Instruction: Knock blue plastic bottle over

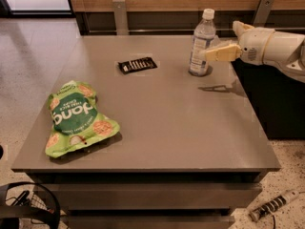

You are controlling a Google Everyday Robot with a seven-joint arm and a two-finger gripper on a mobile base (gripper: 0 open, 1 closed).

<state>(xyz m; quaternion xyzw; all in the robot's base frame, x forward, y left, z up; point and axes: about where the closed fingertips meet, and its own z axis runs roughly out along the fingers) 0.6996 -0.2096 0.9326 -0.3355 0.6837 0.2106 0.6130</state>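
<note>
Camera view: the one view, looking down and across the surface (167, 123).
Bottle (202, 44): upright at the far right of the surface, white cap on top, near the back edge. It has not been tipped.
Pincer (220, 40): comes in from the right at label height, just beside the bottle. It is spread and pinches nothing. The tan lower finger (221, 53) points left at the bottle, and the pale one (239, 26) stands up and behind.
Contact: the tan tip meets the bottle's right edge in this view. Whether it truly touches, I cannot tell.
Bag (76, 118): green, lying flat at the near left, well apart from the bottle.
Dark packet (137, 65): flat, left of the bottle, with a gap between them.
Step in hand: probably bringing the open fingers around the bottle to grip it.
Doing it well: keep the fingers open until the body is between them, because a bump may only slide the base. Then close on it before tipping the bottle.
Risk: once down, the round bottle may roll toward the back edge or the packet.
</note>
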